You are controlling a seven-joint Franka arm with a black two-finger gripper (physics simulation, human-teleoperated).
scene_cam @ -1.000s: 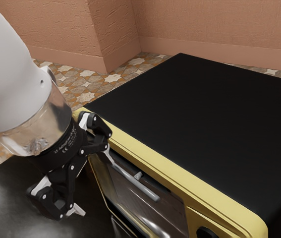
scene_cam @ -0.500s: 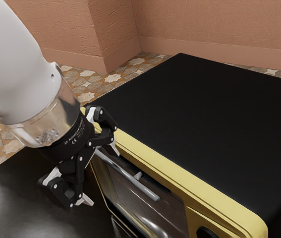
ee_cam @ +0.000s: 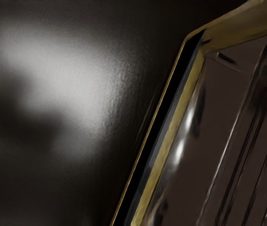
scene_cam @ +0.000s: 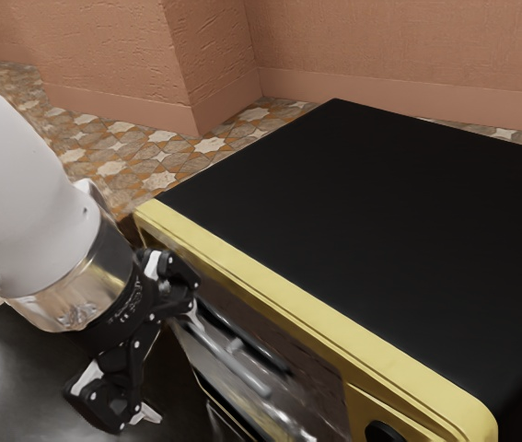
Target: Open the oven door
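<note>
Black two-finger gripper (scene_cam: 170, 366) is holding its fingers wide, upper fingertip sitting at the near end of the silver bar handle (scene_cam: 233, 364); contact unclear. Handle is lying toward the exterior view's right, long axis running away from gripper, down-right along the dark glass oven door (scene_cam: 228, 391), which is standing slightly ajar, likely needing more outward-down pull.

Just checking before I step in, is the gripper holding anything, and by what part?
Nothing is held: the gripper has its jaws wide apart, one at the door handle, the other well clear of it.
</note>
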